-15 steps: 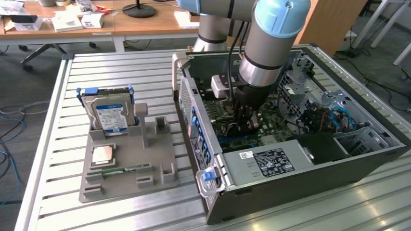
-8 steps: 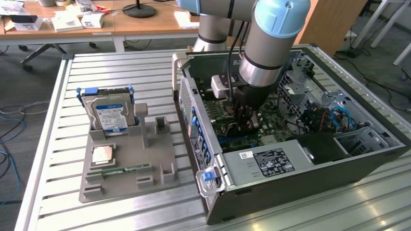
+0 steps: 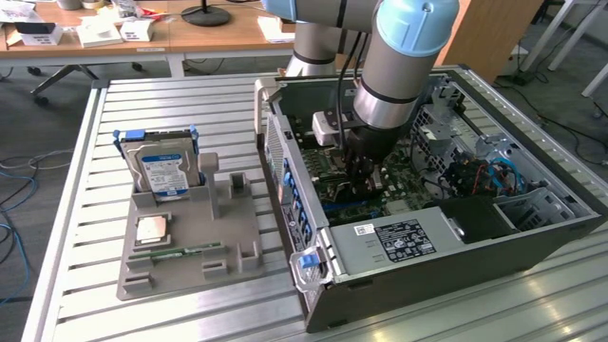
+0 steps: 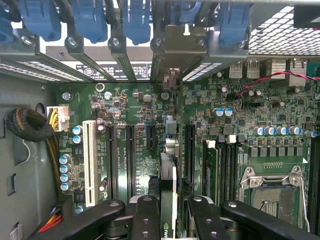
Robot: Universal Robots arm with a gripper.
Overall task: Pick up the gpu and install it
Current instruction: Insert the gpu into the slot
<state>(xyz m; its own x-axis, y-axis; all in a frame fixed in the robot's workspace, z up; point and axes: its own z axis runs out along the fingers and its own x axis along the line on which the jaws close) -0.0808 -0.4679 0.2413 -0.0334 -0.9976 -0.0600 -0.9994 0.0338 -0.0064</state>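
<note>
Gpu sits edge-on between the fingers of the gripper. It is a thin dark card standing upright over the motherboard inside the case. Jaws are nearly closed and clamp the card from both sides. The card's pale bracket end points toward the case's rear wall, under the row of blue clips. The card lines up with the dark slots beside the white slot. Whether it is seated in a slot or just above one cannot be told. CPU socket lies off to one side of the card, with its metal frame showing.

In the exterior view the arm reaches down into the open case, near its middle. Power supply sits at the case's near edge. The case lies on the slatted table, toward the exterior view's right. A grey tray rests toward the table's other side. It carries an upright hard drive, a processor and a memory stick.
</note>
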